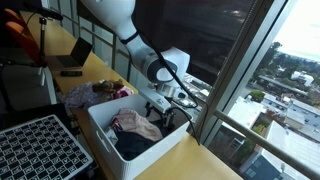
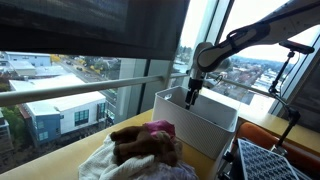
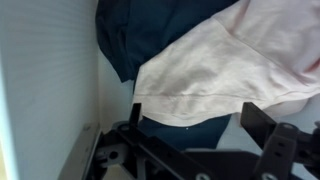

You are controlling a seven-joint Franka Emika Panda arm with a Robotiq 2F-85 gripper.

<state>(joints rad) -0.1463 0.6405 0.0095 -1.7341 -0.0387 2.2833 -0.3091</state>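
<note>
The pale pink fabric garment (image 3: pixel 230 60) lies crumpled on top inside the white rectangular plastic bin (image 1: pixel 103 138). It partly covers a dark navy cloth garment (image 3: pixel 150 30) beneath it. In the wrist view its stitched hem runs just in front of the black Robotiq gripper (image 3: pixel 192 112). The fingers (image 3: pixel 135 112) stand apart with nothing clamped between them, just above the pink fabric. In both exterior views the gripper (image 1: pixel 165 108) (image 2: pixel 190 97) reaches down into the bin's end nearest the window. The bin sits on a light wooden worktop (image 1: pixel 165 160) along the glass. Beside it lies a loose heap of pink, white and brown soft things (image 2: pixel 140 148), and near it a black perforated grid tray (image 1: pixel 35 150). An open laptop (image 1: pixel 72 55) stands further along the worktop.
</note>
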